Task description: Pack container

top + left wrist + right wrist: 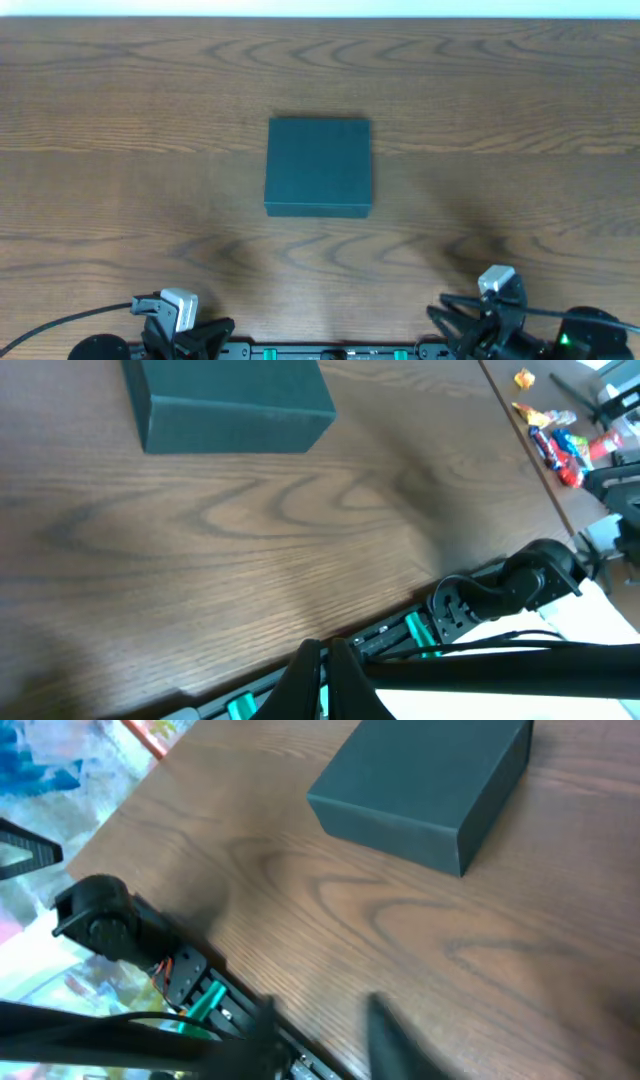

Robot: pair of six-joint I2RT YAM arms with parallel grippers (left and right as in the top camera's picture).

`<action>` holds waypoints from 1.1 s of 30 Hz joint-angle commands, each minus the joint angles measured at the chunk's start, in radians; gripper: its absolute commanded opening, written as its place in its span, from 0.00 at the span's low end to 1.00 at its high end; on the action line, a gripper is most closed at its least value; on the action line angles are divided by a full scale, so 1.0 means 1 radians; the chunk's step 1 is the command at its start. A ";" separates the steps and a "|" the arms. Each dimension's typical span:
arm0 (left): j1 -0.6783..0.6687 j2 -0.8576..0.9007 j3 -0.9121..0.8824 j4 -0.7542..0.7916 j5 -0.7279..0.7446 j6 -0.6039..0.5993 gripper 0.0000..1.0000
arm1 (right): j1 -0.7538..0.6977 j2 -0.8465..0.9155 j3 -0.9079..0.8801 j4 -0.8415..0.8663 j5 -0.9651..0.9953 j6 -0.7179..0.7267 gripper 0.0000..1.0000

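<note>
You look to be at the start: the container [318, 165] sits closed in the middle of the bench [120, 200], untouched. Your left tool [325, 660] is pinched together and your right tool [322, 1005] is apart. Both are empty, and all the packing remains.

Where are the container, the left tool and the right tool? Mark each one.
container [319, 165], overhead view, middle of its flat top.
left tool [327, 648], left wrist view, midway between its fingertips.
right tool [320, 1010], right wrist view, midway between its fingertips.
</note>
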 commanded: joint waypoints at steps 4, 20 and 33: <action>-0.004 -0.012 -0.007 0.004 0.010 -0.126 0.95 | 0.013 -0.008 -0.055 0.006 -0.013 0.039 0.99; -0.004 -0.012 -0.007 -0.004 -0.006 -0.148 0.95 | 0.013 -0.008 -0.065 0.015 -0.005 0.037 0.99; 0.125 -0.013 -0.112 0.354 -0.303 0.404 0.95 | 0.013 -0.008 -0.065 0.015 -0.005 0.037 0.99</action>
